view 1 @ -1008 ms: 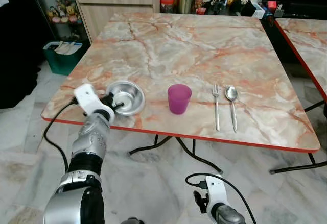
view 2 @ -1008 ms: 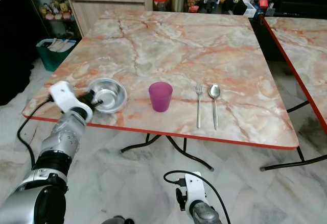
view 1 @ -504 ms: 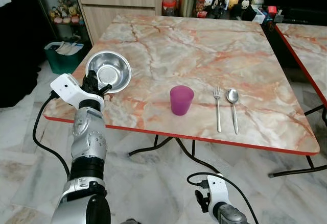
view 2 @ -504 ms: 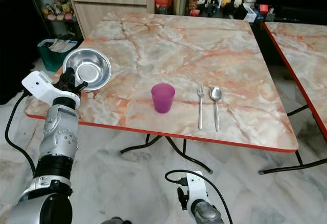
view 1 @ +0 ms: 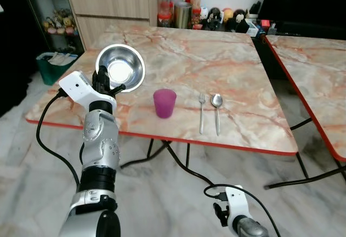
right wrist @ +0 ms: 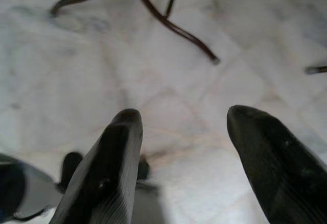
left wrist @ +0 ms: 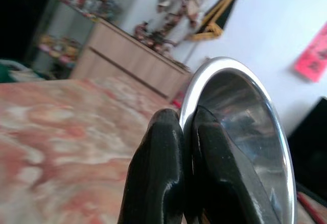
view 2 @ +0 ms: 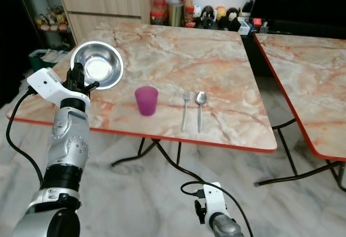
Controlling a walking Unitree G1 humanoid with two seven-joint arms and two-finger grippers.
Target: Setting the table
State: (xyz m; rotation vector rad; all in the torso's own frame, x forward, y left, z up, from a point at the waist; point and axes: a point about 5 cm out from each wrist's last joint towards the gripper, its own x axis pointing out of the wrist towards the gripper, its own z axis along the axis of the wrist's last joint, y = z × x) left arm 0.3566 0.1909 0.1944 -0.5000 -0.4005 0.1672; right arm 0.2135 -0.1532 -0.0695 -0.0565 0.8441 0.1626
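Lifted off the desk (view 1: 227,69), the steel bowl (view 1: 120,68) now rides tilted above its left edge — my left gripper (left wrist: 185,132) clenched on the rim, right gripper (right wrist: 186,147) released, idle — placement pending.

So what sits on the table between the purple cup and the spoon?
Just the fork, lying beside the spoon, right of the purple cup; clearest in the left eye view.
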